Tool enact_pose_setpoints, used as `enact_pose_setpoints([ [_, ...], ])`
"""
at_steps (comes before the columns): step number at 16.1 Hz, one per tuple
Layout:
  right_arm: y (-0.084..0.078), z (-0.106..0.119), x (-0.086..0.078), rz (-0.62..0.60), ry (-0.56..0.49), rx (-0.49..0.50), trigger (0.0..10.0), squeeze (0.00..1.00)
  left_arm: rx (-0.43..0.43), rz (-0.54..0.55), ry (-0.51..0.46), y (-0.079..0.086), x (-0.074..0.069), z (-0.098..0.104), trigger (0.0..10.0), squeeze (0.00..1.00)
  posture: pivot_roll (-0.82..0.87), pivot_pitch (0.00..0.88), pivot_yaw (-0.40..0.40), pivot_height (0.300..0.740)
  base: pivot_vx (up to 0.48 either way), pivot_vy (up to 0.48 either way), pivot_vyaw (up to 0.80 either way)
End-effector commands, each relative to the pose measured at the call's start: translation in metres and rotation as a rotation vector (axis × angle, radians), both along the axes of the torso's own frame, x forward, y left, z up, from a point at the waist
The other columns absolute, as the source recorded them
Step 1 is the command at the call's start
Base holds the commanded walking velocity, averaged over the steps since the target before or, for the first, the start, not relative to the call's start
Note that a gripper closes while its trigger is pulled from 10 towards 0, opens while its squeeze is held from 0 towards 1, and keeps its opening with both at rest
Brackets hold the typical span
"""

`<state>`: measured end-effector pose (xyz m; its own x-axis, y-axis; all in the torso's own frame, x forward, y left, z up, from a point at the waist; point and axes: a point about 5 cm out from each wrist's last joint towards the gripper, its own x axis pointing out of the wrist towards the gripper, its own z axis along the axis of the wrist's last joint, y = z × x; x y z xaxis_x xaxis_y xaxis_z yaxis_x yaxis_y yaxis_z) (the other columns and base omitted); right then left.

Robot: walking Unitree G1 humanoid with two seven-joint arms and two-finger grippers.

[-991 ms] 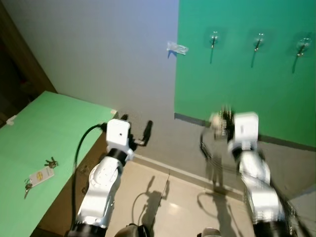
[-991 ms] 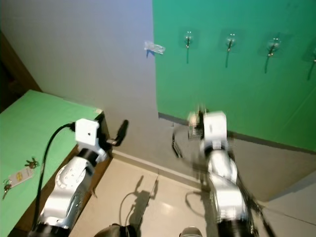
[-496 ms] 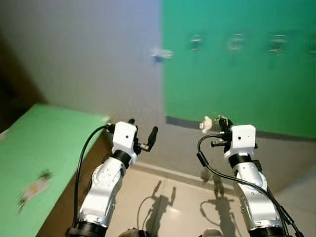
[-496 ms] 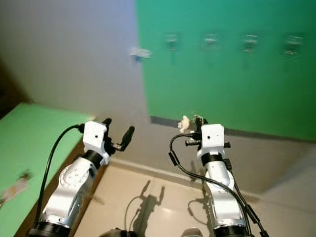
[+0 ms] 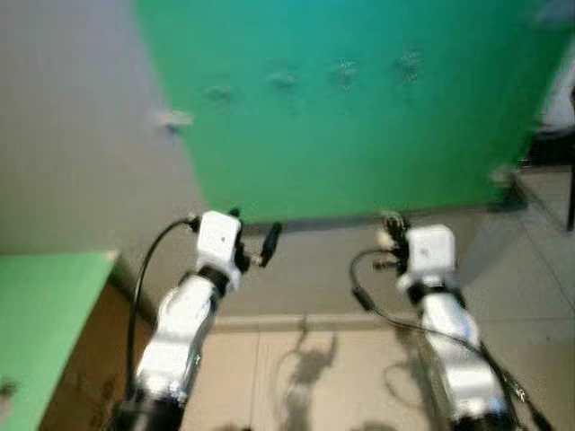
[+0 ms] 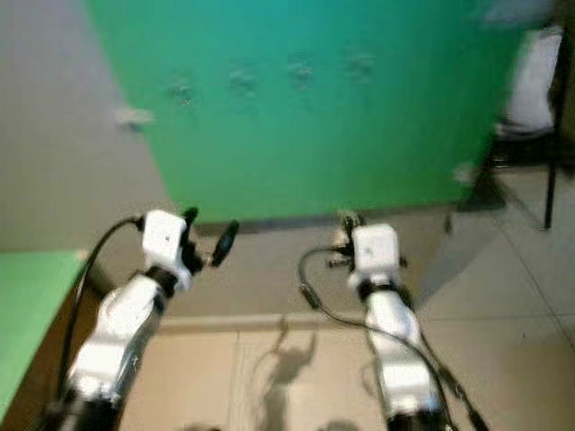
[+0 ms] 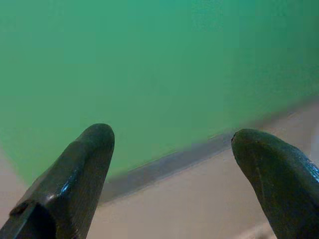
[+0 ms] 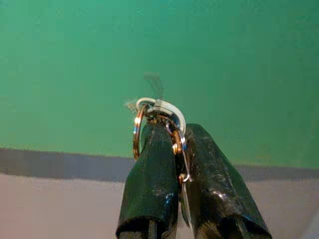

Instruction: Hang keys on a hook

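Observation:
A bunch of keys on metal rings [image 8: 158,107] sticks out between the tips of my right gripper [image 8: 172,137], which is shut on it. In the blurred left eye view that gripper [image 5: 392,226] is held at chest height in front of a green wall panel [image 5: 359,153]. Several small hooks [image 5: 342,74] run in a row high on the panel, well above both grippers. My left gripper [image 5: 252,229] is raised beside it, open, with nothing between its fingers [image 7: 79,169].
A green table corner [image 5: 45,301] lies at the lower left. A small pale piece of tape is stuck on the grey wall left of the panel. Dark furniture legs [image 5: 557,144] stand at the far right. Beige tiled floor [image 5: 314,377] is below.
The camera has swung to the right: the green table and the keys on it have slid out at the left, and the panel now spans the view. Both arms keep their pose.

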<state>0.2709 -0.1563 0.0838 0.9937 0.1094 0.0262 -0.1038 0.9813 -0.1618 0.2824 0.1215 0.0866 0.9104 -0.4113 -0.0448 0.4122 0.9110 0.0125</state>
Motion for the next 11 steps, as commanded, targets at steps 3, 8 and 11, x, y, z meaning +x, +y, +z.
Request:
enact_pose_setpoints([
  [3, 0.009, 0.005, 0.001, 0.056, -0.031, -0.038, 0.0, 0.09, 0.004, 0.023, -0.011, 0.004, 0.004, 0.004, 10.0, 0.00, -0.27, 0.050, 0.146, 0.720, 0.000, 0.000, 0.00],
  [8, 0.011, 0.005, 0.002, 0.077, -0.028, -0.055, 0.0, 0.10, -0.008, 0.047, -0.019, 0.006, 0.005, 0.005, 10.0, 0.00, -0.26, 0.038, 0.137, 0.720, 0.000, 0.076, 0.00],
  [11, 0.016, 0.026, 0.007, 0.114, -0.108, -0.078, 0.0, 0.10, -0.049, 0.042, -0.052, 0.002, 0.003, 0.011, 10.0, 0.00, -0.27, 0.035, 0.133, 0.720, 0.000, 0.479, 0.00],
])
